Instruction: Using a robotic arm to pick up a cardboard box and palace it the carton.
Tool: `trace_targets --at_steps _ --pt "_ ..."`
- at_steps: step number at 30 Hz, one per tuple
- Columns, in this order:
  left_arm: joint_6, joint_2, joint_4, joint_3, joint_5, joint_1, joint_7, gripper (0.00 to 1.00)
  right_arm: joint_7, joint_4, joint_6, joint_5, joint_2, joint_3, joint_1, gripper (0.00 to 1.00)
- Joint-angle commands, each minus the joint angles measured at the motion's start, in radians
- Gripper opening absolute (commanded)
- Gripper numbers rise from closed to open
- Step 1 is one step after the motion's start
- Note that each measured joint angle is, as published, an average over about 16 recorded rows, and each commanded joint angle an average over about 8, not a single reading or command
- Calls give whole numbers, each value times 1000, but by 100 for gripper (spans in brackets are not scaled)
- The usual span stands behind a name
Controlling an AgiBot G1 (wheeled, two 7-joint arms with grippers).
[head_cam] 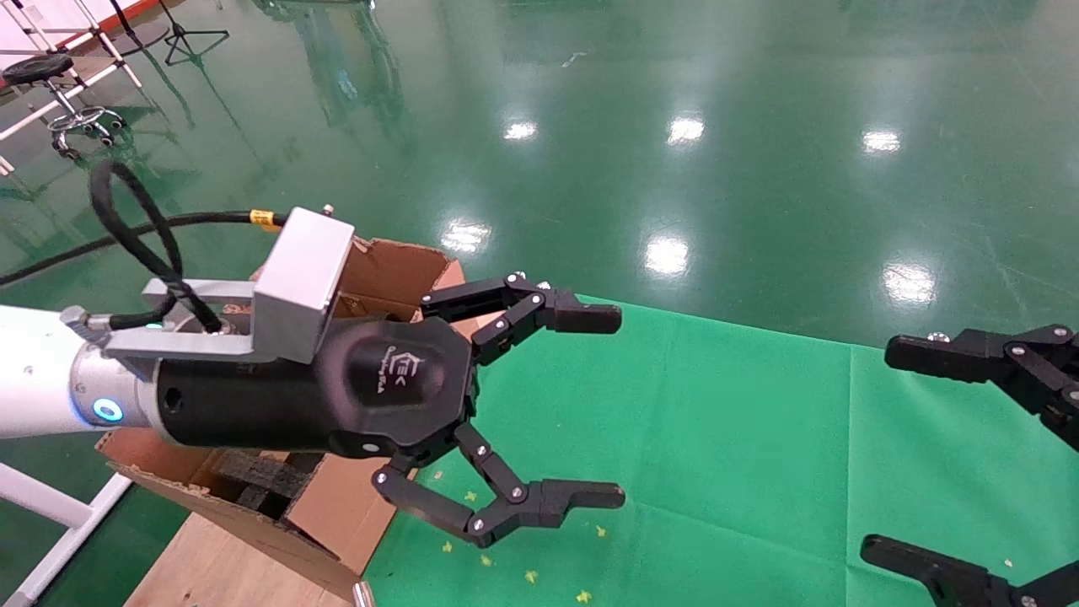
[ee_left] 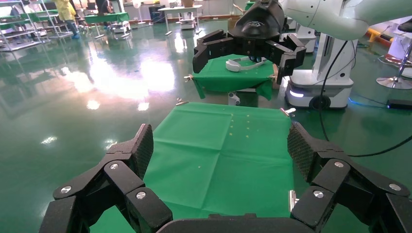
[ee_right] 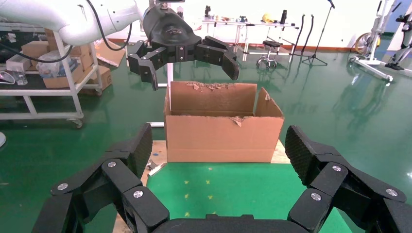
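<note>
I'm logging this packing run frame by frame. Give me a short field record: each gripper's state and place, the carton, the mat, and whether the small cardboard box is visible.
left gripper: black linked-finger gripper on the white arm, open, empty, in the air just off the carton's mat-side edge
right gripper: all-black gripper, open, empty, over the mat's other end
carton: large brown corrugated box, ragged flaps upright, black foam inside
mat: green cloth, small yellow specks on it
small cardboard box: not visible on the mat or in either gripper
</note>
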Motion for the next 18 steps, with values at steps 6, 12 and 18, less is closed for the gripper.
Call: trace_targets --at_steps 6,12,18 --pt "0 0 0 0 0 0 0 100 0 0 0 0 0 0 0 100" --pt "0 0 0 0 0 0 0 100 0 0 0 0 0 0 0 100" --pt "0 0 0 0 0 0 0 100 0 0 0 0 0 0 0 100"
